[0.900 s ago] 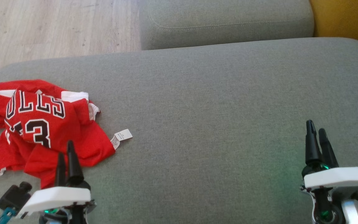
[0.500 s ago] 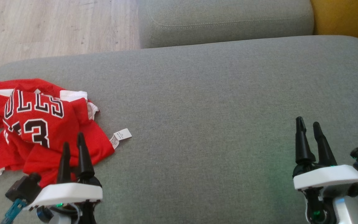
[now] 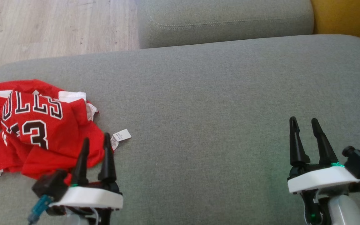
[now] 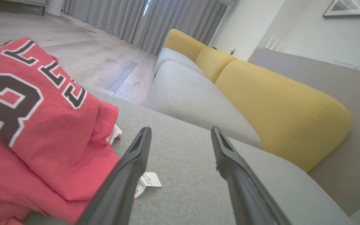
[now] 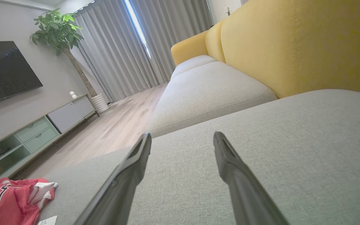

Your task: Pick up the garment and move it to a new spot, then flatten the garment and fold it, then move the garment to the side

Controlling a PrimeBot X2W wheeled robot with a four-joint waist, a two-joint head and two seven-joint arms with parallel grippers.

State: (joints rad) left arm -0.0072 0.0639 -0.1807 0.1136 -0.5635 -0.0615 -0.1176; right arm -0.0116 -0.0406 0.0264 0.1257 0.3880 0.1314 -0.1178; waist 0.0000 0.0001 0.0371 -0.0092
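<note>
Both empty, parted. Pickup stage: hovering left gripper (image 3: 96, 137) at jersey (image 3: 42, 125) edge, right gripper (image 3: 303, 119) well apart; needing lowering, pinching.

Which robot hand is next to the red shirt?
The left gripper, at the edge of the red jersey; the right gripper is far across the grey cushion.

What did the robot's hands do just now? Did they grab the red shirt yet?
Not yet. Both grippers kept their fingers wide open. The left gripper slid to the robot's right, along the near edge of the red jersey toward its white tag. The right gripper drifted a little to the left. Nothing was grabbed. The jersey lies crumpled in the same place on the grey cushion.
</note>
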